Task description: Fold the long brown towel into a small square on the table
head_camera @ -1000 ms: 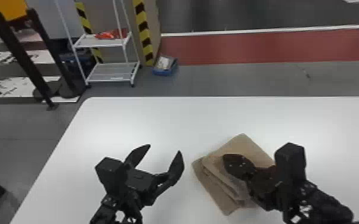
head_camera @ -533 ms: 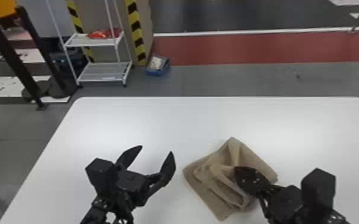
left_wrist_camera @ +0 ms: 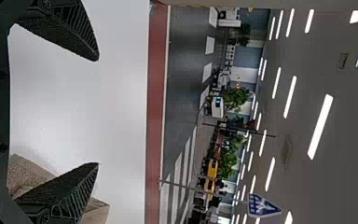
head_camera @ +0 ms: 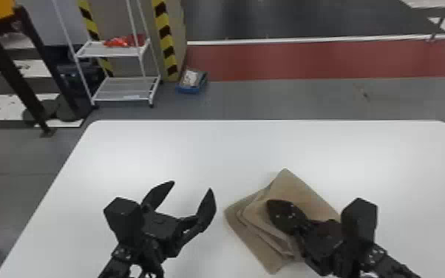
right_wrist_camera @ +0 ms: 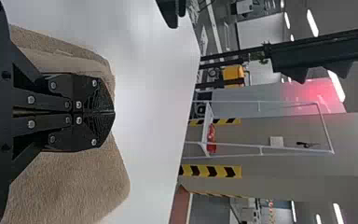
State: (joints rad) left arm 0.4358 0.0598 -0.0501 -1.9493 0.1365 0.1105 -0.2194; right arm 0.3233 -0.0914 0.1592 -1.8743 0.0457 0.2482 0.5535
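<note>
- The white table [head_camera: 196,148] runs under the brown towel [head_camera: 299,188] and well past it on the far side, with grey floor [head_camera: 306,99] beyond.
- The towel lies near the table's close side, right of its middle, already folded into a compact, turned stack. Its layers don't line up: their edges step out on the side facing my left gripper [head_camera: 192,185].
- My right gripper [right_wrist_camera: 114,112] sits over the towel, its fingers together tip to tip; I see no cloth caught between them, though I can't tell what is beneath.
- My left gripper is just left of the towel, fingers spread wide, with nothing between them.
- Beyond the towel and off to its left stands a white rack [head_camera: 125,92].
- I judge the last fold is down and this is the smoothing and squaring step. I'd press lightly with the closed tips, working from the middle outward, and lift straight up before shifting, since dragging could ruck the top layer. A gentle nudge from the left could then even the stepped edges; pushing too hard might skew the whole stack.
</note>
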